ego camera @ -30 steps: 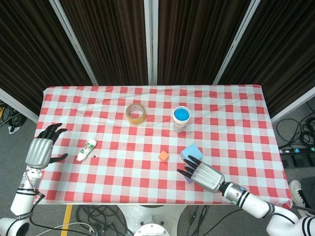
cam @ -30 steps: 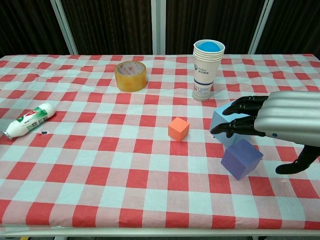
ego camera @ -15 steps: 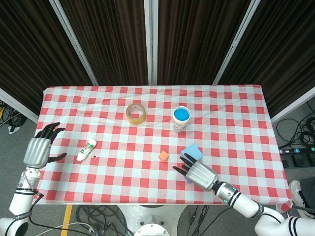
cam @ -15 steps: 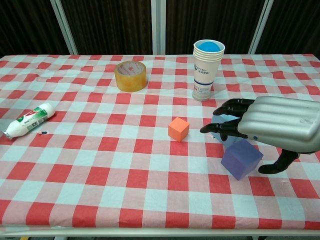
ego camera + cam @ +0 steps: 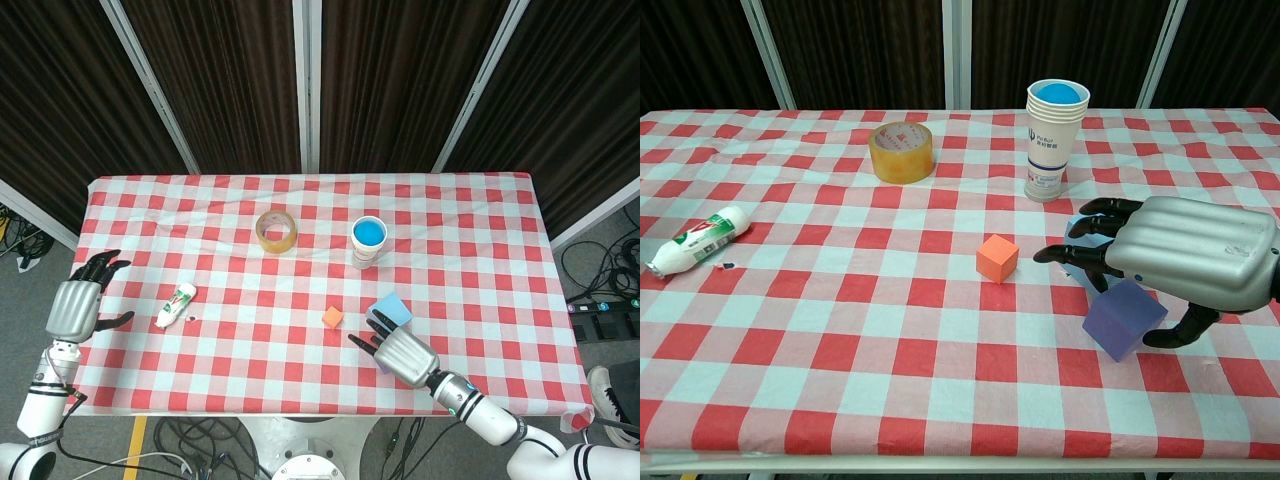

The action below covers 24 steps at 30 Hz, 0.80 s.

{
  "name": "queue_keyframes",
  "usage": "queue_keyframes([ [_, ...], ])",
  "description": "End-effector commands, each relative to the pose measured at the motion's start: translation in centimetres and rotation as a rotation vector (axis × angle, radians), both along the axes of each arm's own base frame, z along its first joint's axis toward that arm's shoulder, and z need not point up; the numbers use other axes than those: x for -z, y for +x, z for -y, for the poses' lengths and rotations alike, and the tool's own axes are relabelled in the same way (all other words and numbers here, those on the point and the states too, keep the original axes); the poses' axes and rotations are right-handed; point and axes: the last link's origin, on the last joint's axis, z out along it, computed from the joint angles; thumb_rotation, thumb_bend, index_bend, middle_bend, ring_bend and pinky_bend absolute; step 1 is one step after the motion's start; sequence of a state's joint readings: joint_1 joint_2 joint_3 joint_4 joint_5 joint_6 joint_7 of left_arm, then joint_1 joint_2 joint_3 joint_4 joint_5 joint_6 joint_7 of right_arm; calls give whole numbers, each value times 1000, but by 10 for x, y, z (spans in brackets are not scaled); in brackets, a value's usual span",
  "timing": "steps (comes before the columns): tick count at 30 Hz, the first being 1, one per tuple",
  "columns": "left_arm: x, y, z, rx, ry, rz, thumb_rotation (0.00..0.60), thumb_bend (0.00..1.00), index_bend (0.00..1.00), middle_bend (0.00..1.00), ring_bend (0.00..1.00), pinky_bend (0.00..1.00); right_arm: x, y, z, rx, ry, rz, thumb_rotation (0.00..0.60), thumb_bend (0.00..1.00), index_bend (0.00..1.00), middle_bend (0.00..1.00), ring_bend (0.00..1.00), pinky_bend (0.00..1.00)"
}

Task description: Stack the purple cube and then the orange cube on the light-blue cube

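- Light-blue cube (image 5: 1076,240) mostly hidden behind right hand (image 5: 1175,262) in chest view.
- Purple cube (image 5: 1124,318): top mostly visible beside that hand; contact cannot be told.
- Left hand (image 5: 74,305) outside chest view.

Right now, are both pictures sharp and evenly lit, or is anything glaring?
Head view: sharp, evenly lit, dark curtains behind. Chest view: also crisp; soft highlights on the silver right hand, which hides much of the light-blue cube; faint shadow beside the orange cube.
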<state>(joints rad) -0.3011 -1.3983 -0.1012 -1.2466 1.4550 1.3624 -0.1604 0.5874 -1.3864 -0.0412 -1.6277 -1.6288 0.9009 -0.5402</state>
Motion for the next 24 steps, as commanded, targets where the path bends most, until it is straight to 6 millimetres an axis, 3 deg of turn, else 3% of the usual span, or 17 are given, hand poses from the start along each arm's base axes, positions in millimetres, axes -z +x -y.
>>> queue_keyframes([
  [1, 0, -1, 0, -4, -2, 2, 600, 111, 286, 244, 162, 289, 1, 0, 0, -1, -2, -2, 600, 89, 0, 420, 109, 0],
  [15, -1, -3, 0, -6, 2, 5, 600, 111, 286, 244, 162, 289, -9, 13, 2, -22, -28, 51, 600, 106, 19, 470, 145, 0],
  [19, -2, -3, 0, -7, 4, 8, 600, 111, 286, 244, 162, 289, -26, 29, 4, -16, -31, 109, 600, 106, 19, 471, 145, 0],
  [24, -2, -3, 0, -5, 2, 7, 600, 111, 287, 244, 162, 289, -62, 59, 11, -30, -37, 150, 600, 106, 19, 471, 146, 0],
])
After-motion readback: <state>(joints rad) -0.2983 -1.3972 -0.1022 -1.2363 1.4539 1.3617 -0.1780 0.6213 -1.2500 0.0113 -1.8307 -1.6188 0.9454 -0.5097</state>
